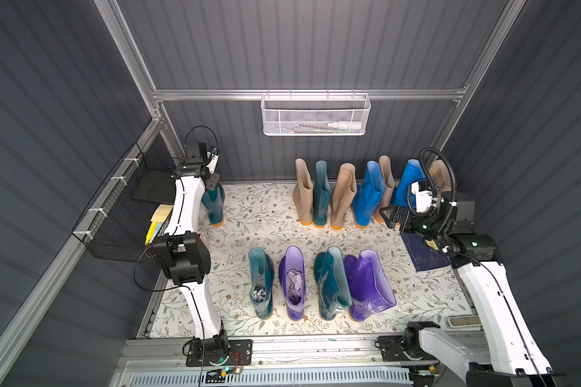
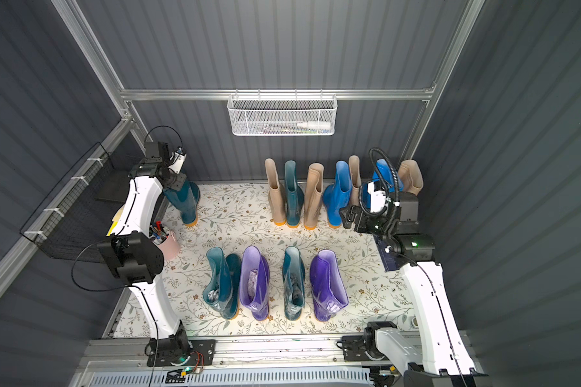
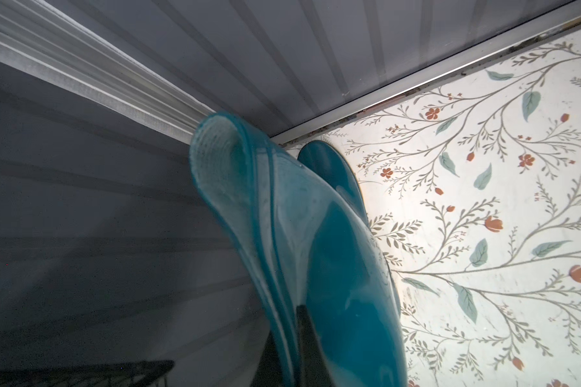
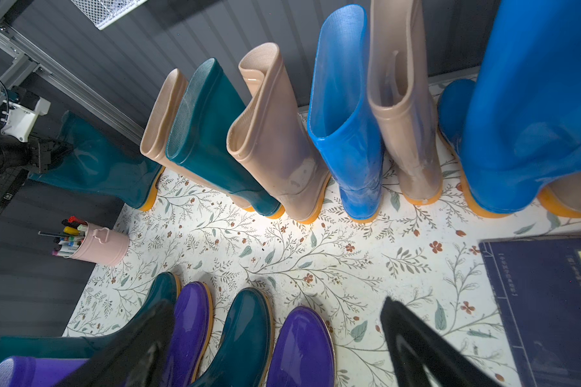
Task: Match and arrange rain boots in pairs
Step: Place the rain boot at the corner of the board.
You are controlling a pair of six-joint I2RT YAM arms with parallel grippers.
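Your left gripper point(image 1: 212, 183) is clamped on the top rim of a dark teal boot point(image 1: 214, 205) at the far left corner of the floral mat point(image 1: 249, 231). The boot stands nearly upright, sole down, toe toward the back edge. From above, the arm hides its cuff. Your right gripper point(image 1: 390, 216) hangs wide open and empty near the right edge.

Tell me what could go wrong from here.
The left gripper pinches only the bent rim of the dark teal boot; it may slip or swing.
The pink pen cup stands beside the left arm; it could be knocked.
The open right gripper hangs near the crowded back row; boots may topple.
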